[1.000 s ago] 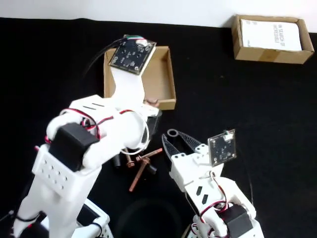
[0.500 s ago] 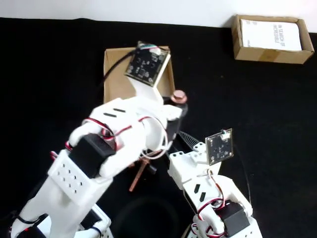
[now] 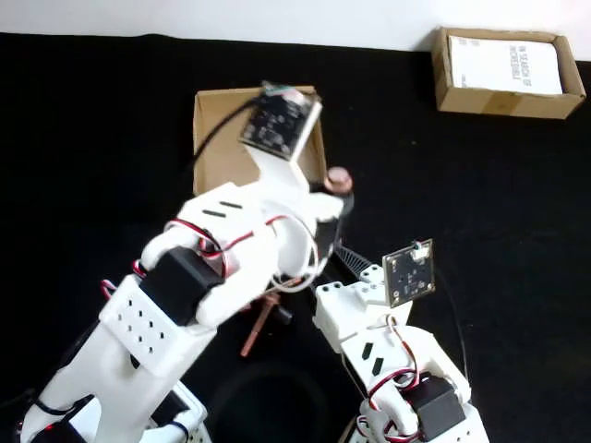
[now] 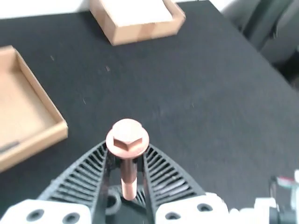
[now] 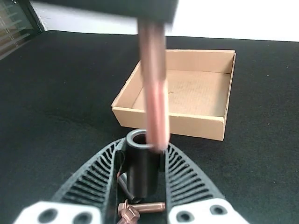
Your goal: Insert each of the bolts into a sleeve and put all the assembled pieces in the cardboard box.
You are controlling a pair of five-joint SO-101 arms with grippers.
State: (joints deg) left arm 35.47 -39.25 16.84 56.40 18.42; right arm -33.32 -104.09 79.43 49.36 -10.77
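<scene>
1. The left arm's white bulk covers plenty from above. It hides one near corner of the cardboard box (image 3: 211, 157) and the right gripper's fingertips, and the loose bolts (image 3: 257, 330) only peek out beside it.
2. The bolt (image 4: 127, 137) hangs just off the rim of the sleeve (image 5: 140, 170); its tip is not inside.
3. The bolt is copper-coloured, with a flanged hex head and a smooth shank. The sleeve is a black upright tube. The fingers are black and ribbed.
4. The left gripper (image 4: 126, 149) is clenched on the bolt's shank, head up, raised over the black counter (image 3: 443, 203) just right of the box.
5. The right gripper is low and near, grasping the sleeve beneath that bolt.
</scene>
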